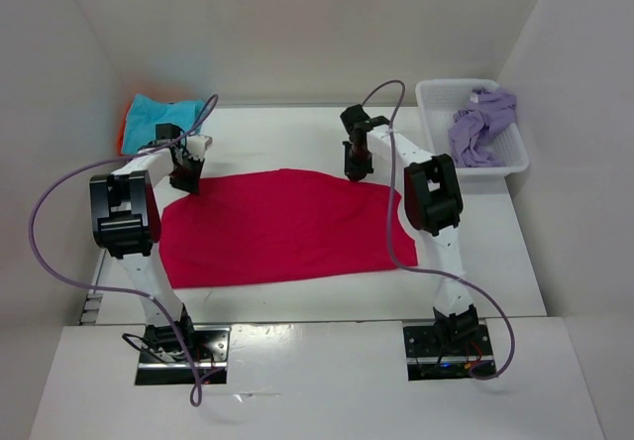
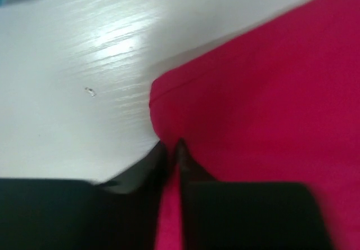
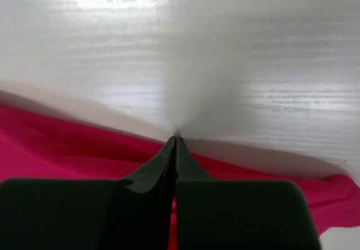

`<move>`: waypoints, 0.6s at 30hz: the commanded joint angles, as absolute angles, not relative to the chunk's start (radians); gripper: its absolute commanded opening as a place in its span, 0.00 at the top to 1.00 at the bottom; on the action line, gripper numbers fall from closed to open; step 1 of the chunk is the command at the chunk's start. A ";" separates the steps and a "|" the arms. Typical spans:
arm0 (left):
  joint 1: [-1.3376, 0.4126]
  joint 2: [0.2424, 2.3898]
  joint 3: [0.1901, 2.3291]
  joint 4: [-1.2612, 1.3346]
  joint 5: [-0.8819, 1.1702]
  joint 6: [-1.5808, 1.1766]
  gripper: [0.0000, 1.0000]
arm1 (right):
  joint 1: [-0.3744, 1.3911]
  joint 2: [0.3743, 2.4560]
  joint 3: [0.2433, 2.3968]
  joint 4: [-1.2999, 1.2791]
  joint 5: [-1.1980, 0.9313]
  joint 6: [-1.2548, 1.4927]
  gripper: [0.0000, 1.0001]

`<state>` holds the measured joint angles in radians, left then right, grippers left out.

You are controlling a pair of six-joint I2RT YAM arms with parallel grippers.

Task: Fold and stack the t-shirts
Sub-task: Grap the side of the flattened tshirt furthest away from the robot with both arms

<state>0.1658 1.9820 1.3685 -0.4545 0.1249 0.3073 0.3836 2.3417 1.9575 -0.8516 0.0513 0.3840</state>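
You are looking down at a magenta-red shirt [image 1: 282, 227] lying flat on the table [image 1: 297, 133], folded in half lengthwise. Your left gripper [image 2: 171, 148] is pinching its far left corner, and your right gripper [image 3: 175, 143] is clamping its far edge toward the right. A turquoise shirt [image 1: 158, 115] is sitting on an orange shirt [image 1: 126, 128] at the far left, probably the stack beginning. A lavender shirt [image 1: 482, 121] is waiting, crumpled, in the basket [image 1: 436, 91].

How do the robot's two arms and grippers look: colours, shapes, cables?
The left arm and right arm have white links and bulky black joint housings. A lilac cable loops along each. The left gripper and right gripper have black tapering fingers.
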 commanded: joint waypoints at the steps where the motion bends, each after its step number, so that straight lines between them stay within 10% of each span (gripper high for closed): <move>1: 0.172 1.988 1.358 -0.505 0.184 0.345 0.90 | 0.383 2.269 1.904 -0.853 0.031 0.380 1.00; 18: -0.002 1.555 0.953 -0.500 0.000 0.604 1.00 | 0.591 1.796 1.378 -0.683 0.058 0.583 1.00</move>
